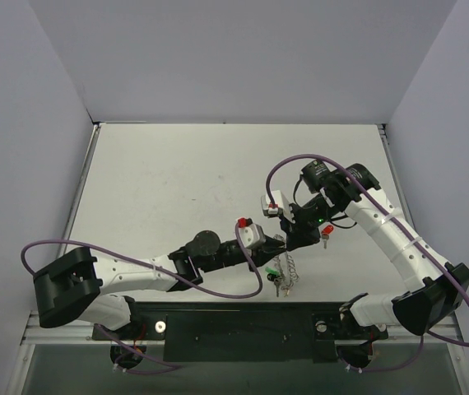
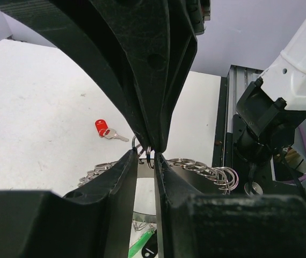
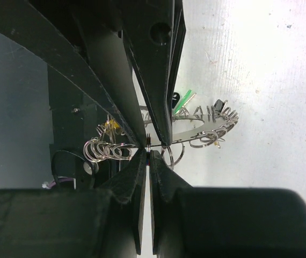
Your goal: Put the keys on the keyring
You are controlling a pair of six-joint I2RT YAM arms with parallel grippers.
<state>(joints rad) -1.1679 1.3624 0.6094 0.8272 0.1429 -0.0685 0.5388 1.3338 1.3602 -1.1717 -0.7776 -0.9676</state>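
Both claws meet over the near middle of the worktop (image 1: 177, 181), tip to tip. The left claw (image 2: 144, 157) is just closing on a few small loops of the keyring (image 2: 196, 165), and the right claw (image 3: 148, 150) is clamped on the same short stretch, its fingers almost touching. The keyring hangs from the right claw above the worktop and droops to either side, with a green key (image 3: 182, 99) dangling on it. A red key (image 2: 102, 128) lies loose on the worktop, well apart from the ring. With the fingertips so crowded, a small pull in opposite directions could slip the thin wire out of one grip or stretch the springy coil. Neither claw is free to fetch the red key, and letting go with one may set the ring swinging.
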